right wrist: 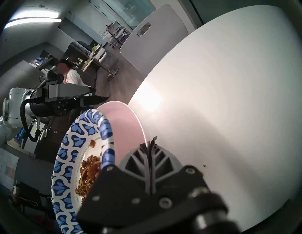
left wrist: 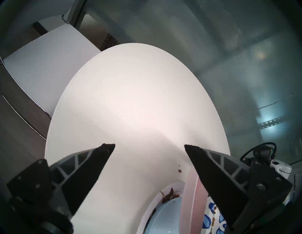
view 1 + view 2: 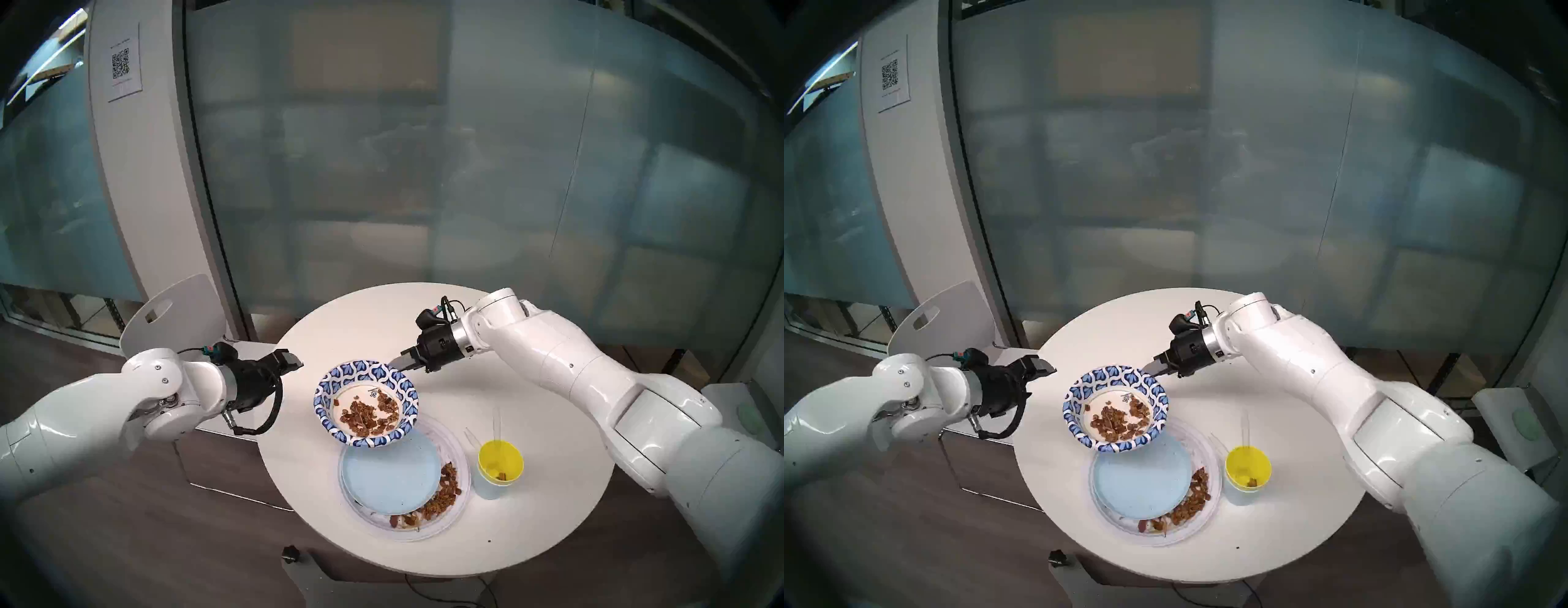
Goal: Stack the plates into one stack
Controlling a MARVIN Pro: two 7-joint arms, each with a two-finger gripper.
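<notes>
Right gripper [image 3: 396, 361] pinches pink plate [image 1: 124, 125] under leaf-patterned paper plate [image 3: 365, 403]; left gripper [image 2: 149, 146] wide, empty; yellow cup [image 3: 500, 465] nearby

Glossy white segmented arms [image 3: 594, 373] are tapering into silver wrist rings and black gripper housings, looping black cables [image 3: 271, 407] and showing small screws; dark ribbed grey-backed fingers [image 2: 91, 165] are ending in points.

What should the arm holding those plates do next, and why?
Probably ease them a little nearer the robot and level them. The right tool is shut on the rim of the pink plate, with the patterned plate nested on it. They are tilted and only overlap the far edge of the light blue plate on the white plate; the food scraps could slide off.
</notes>
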